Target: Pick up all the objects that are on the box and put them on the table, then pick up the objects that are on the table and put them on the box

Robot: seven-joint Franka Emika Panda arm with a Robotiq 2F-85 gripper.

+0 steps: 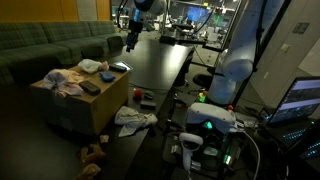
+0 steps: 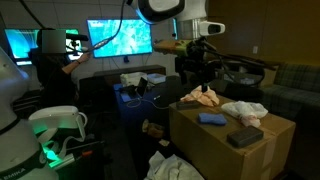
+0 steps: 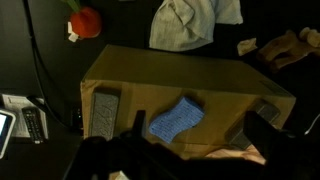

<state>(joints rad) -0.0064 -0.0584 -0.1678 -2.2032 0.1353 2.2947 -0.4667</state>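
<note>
The claw [image 3: 198, 132] fills the bottom of the wrist view, its dark fingers [image 3: 262, 122] spread wide with nothing held between them, hanging above the flat top of the cardboard box [image 3: 230, 85]. Under the gap lies a blue sponge [image 3: 175, 118]. A flat grey-black piece [image 3: 103, 112] sits well to one side of it on the box top, and a pinkish-white cloth [image 3: 235, 152] shows at the near edge, partly hidden by the claw. In an exterior view a white cloth [image 2: 245, 108] is bunched on the box as well. A red ball [image 3: 85, 22], a white-grey cloth [image 3: 190, 22] and a brown plush toy [image 3: 285, 45] lie beyond the box on the dark table top. The long black table [image 1: 165, 65] runs away past the box in an exterior view. The box looks fully loaded, so the work is likely at its first pick, and the blue sponge is the natural target. To do it well, come straight down centred on the sponge, keeping both fingers clear of the pink cloth so it is not dragged along. Close only once the tips press into the sponge. Lift high enough that a trailing corner clears the box edge before moving to a bare stretch of table.
</note>
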